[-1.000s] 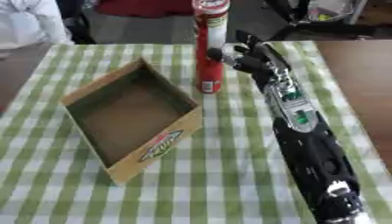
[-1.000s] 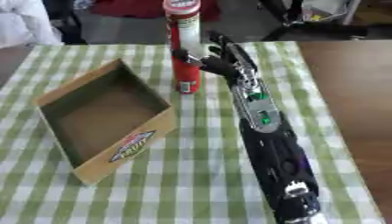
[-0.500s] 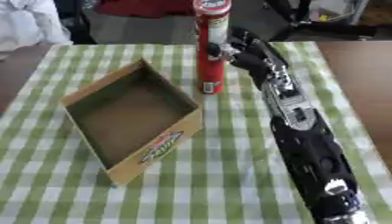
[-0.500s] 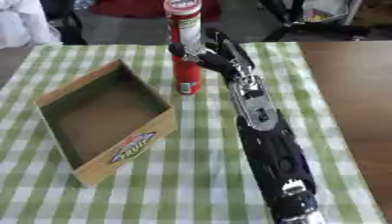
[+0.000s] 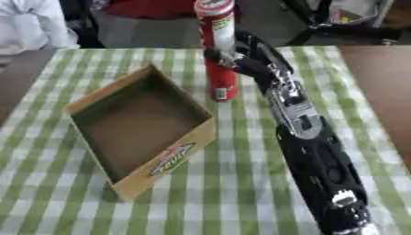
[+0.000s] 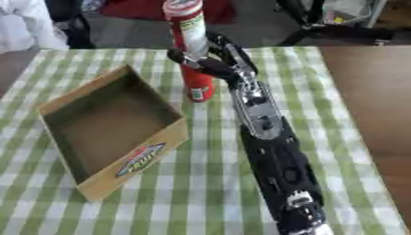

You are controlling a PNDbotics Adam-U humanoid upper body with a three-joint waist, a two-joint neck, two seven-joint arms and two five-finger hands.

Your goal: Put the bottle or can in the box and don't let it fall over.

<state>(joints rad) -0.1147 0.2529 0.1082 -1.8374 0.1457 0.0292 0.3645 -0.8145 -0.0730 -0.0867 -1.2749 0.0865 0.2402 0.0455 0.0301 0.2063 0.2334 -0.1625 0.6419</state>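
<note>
A tall red can [image 5: 218,50] with a white and pale upper band stood upright on the tabletop [image 5: 241,183], which was covered by a green and white checked cloth. It sat toward twelve o'clock in the scene, its base resting on the cloth just beyond the far corner of an open cardboard box [image 5: 141,133]. The box lay toward nine o'clock, turned askew so that one corner pointed at the can; its inside was bare brown card, and a printed label showed on the outer wall facing five o'clock. The can was outside the box, close to its rim but apart from it. The right robot hand [image 6: 210,63] reached in along a long black and silver arm [image 6: 273,156] that ran from about five o'clock up toward twelve. Its fingers [image 5: 241,64] were curled round the middle of the can from the three o'clock side, with the thumb [image 6: 183,58] showing on the can's near face, so the robot hand was closed on the can. The can's bottom looked to be touching the cloth, though whether it was just lifted could not be told. The left robot hand showed in neither view. A bare brown surface [image 6: 369,101] lay beside the cloth at three o'clock.
</note>
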